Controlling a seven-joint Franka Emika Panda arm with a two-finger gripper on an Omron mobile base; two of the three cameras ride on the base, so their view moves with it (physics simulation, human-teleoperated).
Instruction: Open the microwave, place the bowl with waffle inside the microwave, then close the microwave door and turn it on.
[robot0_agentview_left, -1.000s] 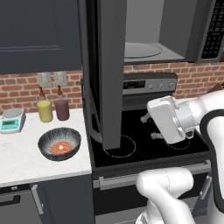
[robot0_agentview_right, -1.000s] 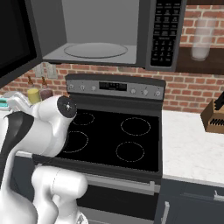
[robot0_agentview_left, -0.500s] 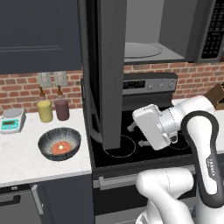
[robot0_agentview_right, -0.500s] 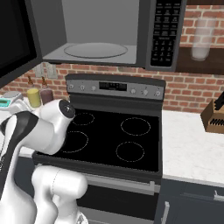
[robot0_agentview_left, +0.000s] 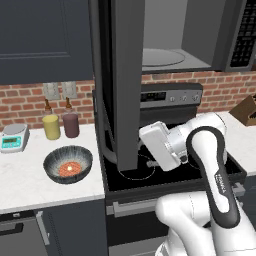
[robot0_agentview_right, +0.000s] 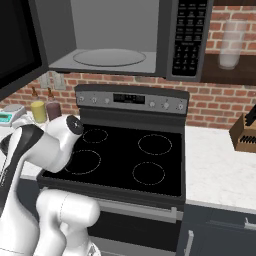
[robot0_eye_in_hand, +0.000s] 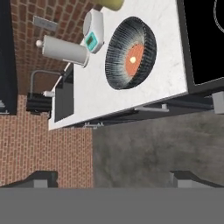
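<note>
The microwave (robot0_agentview_left: 175, 35) hangs over the stove with its door (robot0_agentview_left: 122, 80) swung wide open toward me, and the glass turntable (robot0_agentview_right: 110, 57) is bare. On the white counter left of the stove sits the streaked dark bowl (robot0_agentview_left: 68, 164), holding the orange-red waffle (robot0_agentview_left: 70, 169). My white wrist (robot0_agentview_left: 160, 145) hovers over the stove's front left, just right of the door's lower edge, and its fingers point left toward the door. In the hand view my gripper (robot0_eye_in_hand: 114, 179) is open with nothing between the tips, and the bowl (robot0_eye_in_hand: 131, 52) with the waffle (robot0_eye_in_hand: 133, 59) lies some way ahead.
A yellow jar (robot0_agentview_left: 51, 126), a dark jar (robot0_agentview_left: 71, 124) and a small scale (robot0_agentview_left: 12, 137) stand behind the bowl. The black stove top (robot0_agentview_right: 130, 155) lies under the microwave. A knife block (robot0_agentview_right: 245, 132) is at the far right. The open door overhangs the stove's left edge.
My hand has swung left and lower across the stove, from over its right side to beside the open door's bottom edge. Door, bowl and waffle have not moved.
</note>
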